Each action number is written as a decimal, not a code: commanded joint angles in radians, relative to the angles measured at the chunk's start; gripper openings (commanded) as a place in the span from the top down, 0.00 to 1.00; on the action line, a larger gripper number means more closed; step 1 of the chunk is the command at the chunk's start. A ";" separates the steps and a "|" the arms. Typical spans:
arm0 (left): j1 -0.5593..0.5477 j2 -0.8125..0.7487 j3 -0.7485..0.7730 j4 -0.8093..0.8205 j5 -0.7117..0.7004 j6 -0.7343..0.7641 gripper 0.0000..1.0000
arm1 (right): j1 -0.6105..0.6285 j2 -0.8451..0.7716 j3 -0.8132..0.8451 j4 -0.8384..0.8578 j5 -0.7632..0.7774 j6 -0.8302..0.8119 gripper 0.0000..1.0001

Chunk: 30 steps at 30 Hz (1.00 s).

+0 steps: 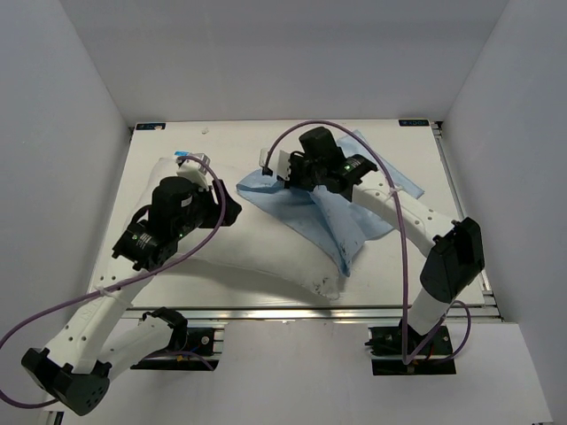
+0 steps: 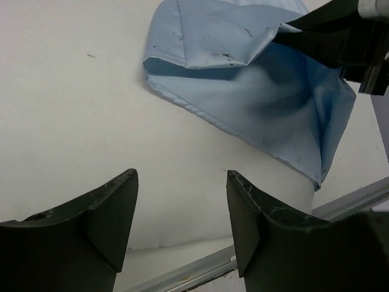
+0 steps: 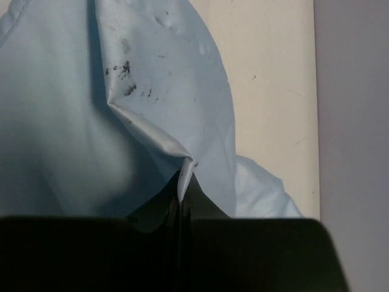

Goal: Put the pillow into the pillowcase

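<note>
Here, the pillow (image 1: 266, 252) lies slantwise on the surface (image 1: 221, 140), running from the upper left to the lower centre of the top view. It is nearly all outside the pillowcase (image 1: 359, 221). The blue cloth sits at upper centre-right and lies over or round the pillow's right end; which, I cannot tell. The right gripper (image 3: 181, 193) is closed on a fold of the pillowcase: its wrist view shows a pinched ridge of blue fabric rising from between the shut fingers, with the cloth tented around it. Likely purpose is to lift a lip of the mouth so the sack gapes toward the pillow. Whether it has one layer or both is not visible. The left gripper (image 2: 182, 182) is open with nothing between its fingers. It hangs over the white pillow and faces the blue cloth at the upper right of its own view, which reads as ready to take the pillow or the other lip. The pillowcase carries small dark specks. The surface is pale and flat, with a metal rail (image 1: 310, 312) along its near edge. Plain grey-white walls (image 1: 80, 97) close in three sides, and purple cables (image 1: 53, 314) loop from both arms.
</note>
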State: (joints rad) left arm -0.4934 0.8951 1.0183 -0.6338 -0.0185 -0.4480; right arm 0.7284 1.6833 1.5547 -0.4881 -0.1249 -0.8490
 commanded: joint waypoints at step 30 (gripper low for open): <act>-0.093 0.671 0.393 0.370 0.204 0.609 0.23 | -0.759 -0.470 -0.079 0.272 -0.229 0.642 1.00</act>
State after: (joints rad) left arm -0.5785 1.5528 1.3762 -0.3214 0.1829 0.0818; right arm -0.0101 1.2205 1.4452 -0.2871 -0.3161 -0.2508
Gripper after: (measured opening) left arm 0.762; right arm 0.011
